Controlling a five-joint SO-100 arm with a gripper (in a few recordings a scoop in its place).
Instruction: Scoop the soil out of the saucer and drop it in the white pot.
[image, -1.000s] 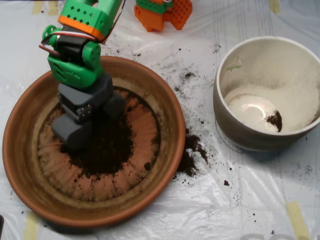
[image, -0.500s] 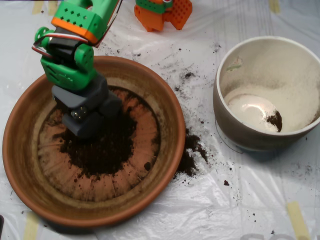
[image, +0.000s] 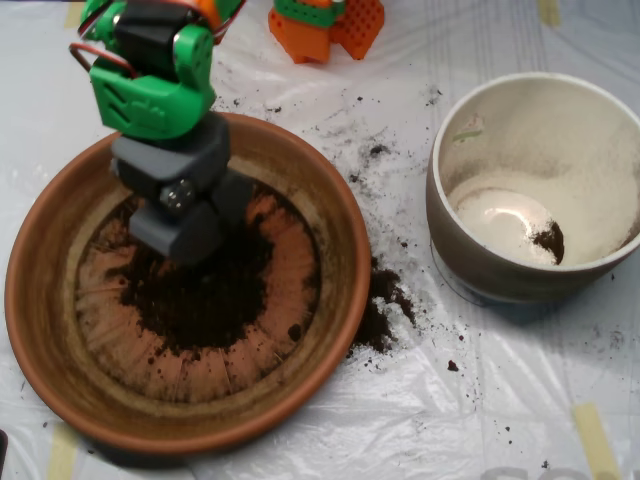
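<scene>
The counter (image: 520, 400) is covered with a clear, wrinkled plastic sheet, dusted here and there with dark crumbs. On its left half sits the saucer (image: 330, 215), a wide terracotta dish with radial ridges on its base. At the right stands the white pot (image: 436, 200), deep and cream-coloured, well apart from the saucer, with dusty inner walls and one small dark clump low on its floor.

The arm comes in from the top left, its green housing above the saucer's upper left rim, and ends in the grey tool (image: 190, 235), which hangs over the upper left part of the saucer's base. Its two shells look drawn together, though whether any soil is held inside cannot be made out from above.

The soil (image: 205, 300) lies as a dark heap in the middle of the saucer, directly under and just below-right of the tool's lower edge; the tool hangs a little above it. A smaller spill of soil (image: 385, 300) lies on the plastic just outside the saucer's right rim, between saucer and pot.
</scene>
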